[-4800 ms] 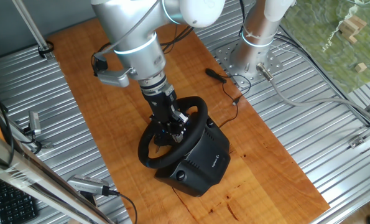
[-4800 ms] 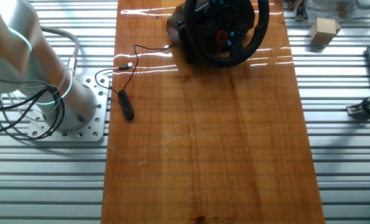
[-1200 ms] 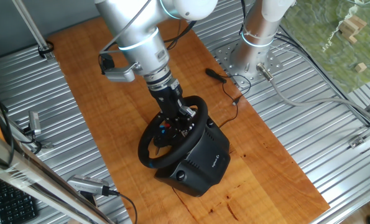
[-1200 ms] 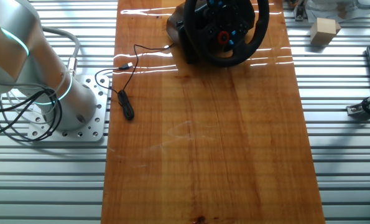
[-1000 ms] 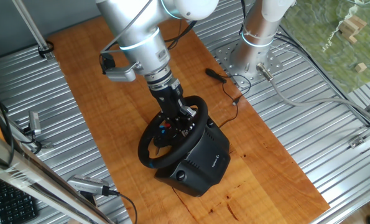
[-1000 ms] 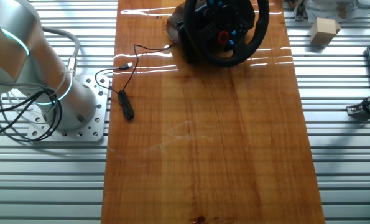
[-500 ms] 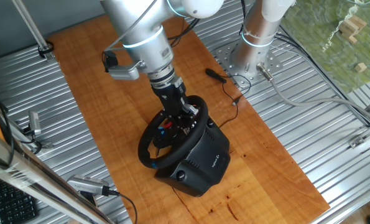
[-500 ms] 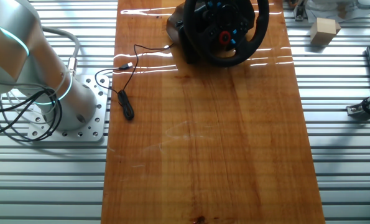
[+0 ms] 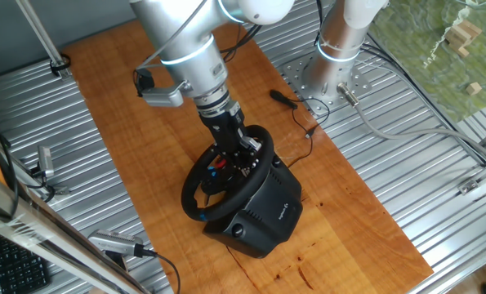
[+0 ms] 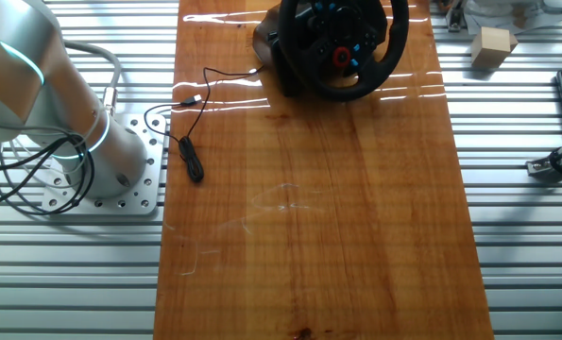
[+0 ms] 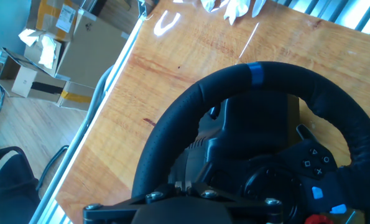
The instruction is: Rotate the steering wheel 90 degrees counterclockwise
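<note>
The black steering wheel stands tilted on its boxy black base near the front of the wooden table. My gripper reaches inside the rim at the hub, by the red and blue buttons, its fingers close together on a dark spoke. In the hand view the rim arches across the picture with a blue stripe at its top, and the gripper sits at the bottom edge against the hub. The other fixed view shows the steering wheel at the table's far end; the gripper is cut off there.
A black cable with a plug lies on the table beside the arm's round base. Ribbed metal panels flank the wooden board. A small wooden block lies right of the wheel.
The arm has leaned a little to the right and back while the gripper stays at the hub. The wheel has turned slightly with it.
</note>
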`<state>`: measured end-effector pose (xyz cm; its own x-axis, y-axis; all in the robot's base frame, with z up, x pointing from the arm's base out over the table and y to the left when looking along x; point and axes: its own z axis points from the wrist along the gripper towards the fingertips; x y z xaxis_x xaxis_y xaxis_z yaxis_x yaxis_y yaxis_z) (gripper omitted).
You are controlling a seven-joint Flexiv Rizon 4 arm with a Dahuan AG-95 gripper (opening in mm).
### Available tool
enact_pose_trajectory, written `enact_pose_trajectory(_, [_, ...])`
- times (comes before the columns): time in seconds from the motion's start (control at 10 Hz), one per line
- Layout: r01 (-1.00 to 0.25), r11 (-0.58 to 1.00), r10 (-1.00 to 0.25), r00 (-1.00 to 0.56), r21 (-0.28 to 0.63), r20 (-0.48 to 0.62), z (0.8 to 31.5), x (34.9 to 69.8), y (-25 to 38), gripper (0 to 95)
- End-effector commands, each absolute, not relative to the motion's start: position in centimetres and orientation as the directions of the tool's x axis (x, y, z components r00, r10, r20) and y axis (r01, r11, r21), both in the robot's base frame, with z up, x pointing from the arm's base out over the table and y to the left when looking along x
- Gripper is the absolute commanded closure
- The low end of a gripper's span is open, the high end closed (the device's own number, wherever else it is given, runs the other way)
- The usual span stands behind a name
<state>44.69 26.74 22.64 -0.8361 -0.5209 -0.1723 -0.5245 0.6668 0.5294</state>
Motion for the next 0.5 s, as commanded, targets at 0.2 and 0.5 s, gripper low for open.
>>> enact_pose_trajectory(0.2, [-0.525,0.662,-0.531,-0.832,0.535,-0.160,22.60,44.65,26.85,95.0])
enact_pose_trajectory(0.5, [-0.523,0.659,-0.539,-0.830,0.541,-0.146,22.63,44.76,26.84,95.0])
